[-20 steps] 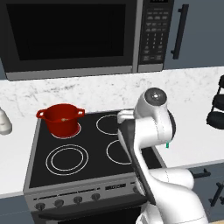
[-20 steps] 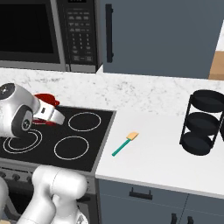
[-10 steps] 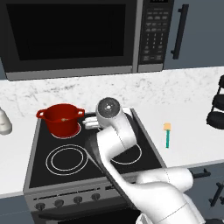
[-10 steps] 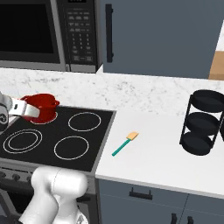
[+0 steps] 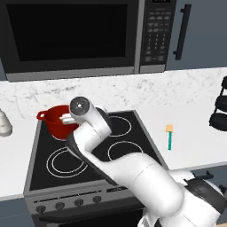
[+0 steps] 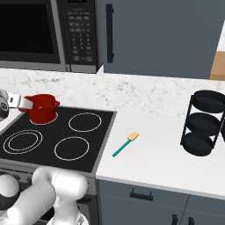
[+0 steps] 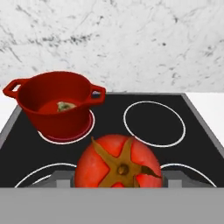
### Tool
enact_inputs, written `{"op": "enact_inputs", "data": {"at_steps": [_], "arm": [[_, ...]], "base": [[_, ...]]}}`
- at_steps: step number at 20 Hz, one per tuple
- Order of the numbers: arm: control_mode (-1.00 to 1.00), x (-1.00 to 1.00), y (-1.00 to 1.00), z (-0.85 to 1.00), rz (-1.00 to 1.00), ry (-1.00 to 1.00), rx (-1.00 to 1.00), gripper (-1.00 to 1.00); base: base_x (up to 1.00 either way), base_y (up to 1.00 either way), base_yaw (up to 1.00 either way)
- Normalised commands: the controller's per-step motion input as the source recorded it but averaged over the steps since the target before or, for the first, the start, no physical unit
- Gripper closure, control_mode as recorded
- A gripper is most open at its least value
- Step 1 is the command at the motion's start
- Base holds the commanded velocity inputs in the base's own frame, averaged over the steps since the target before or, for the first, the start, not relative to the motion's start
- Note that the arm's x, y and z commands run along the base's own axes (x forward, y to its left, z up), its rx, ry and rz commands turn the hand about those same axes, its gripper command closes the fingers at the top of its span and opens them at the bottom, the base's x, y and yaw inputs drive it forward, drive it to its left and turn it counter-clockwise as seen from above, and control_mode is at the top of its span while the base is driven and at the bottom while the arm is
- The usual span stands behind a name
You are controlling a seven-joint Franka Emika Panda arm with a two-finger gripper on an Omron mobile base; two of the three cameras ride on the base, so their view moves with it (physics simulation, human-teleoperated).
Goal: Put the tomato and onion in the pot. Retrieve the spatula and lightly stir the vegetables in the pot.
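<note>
The tomato (image 7: pixel 118 164), red with a brown star-shaped stem, sits between my fingertips, and my gripper (image 7: pixel 118 180) is shut on it. It hangs over the stove's front burners, a short way in front of the red pot (image 7: pixel 57 109). The pot stands on the back left burner and holds a small pale piece at its bottom. In the right base view my gripper (image 5: pixel 66 119) is right beside the pot (image 5: pixel 53 120), near its (image 6: pixel 43 108) left side at the picture's edge. The teal-handled spatula (image 6: pixel 125 144) lies on the white counter right of the stove (image 5: pixel 169 136).
A black stove top (image 5: pixel 88 150) has four ringed burners. The microwave (image 5: pixel 71 35) hangs above it. A black tiered rack (image 6: pixel 204 123) stands on the counter at the far right. A small white shaker (image 5: pixel 3 124) stands left of the stove.
The arm has swung left across the stove, carrying the hand from over the right burners to just beside the pot. The pot and spatula have stayed put.
</note>
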Motion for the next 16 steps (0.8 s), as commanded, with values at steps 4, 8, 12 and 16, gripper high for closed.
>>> {"op": "enact_inputs", "data": {"at_steps": [4, 8, 12, 16], "arm": [[-1.0, 0.86, 0.47, -0.04, 0.0, 0.0, 0.0, 1.0], [-1.0, 0.78, 0.26, -0.35, 0.01, 0.01, 0.0, 1.0], [-1.0, 0.64, 0.15, -0.54, 0.03, 0.05, 0.0, 1.0], [-1.0, 0.54, 0.31, -0.29, 0.05, 0.03, 0.01, 1.0]], "base": [[0.0, 0.0, 0.0], [0.0, 0.0, 0.0], [0.0, 0.0, 0.0], [0.0, 0.0, 0.0]]}}
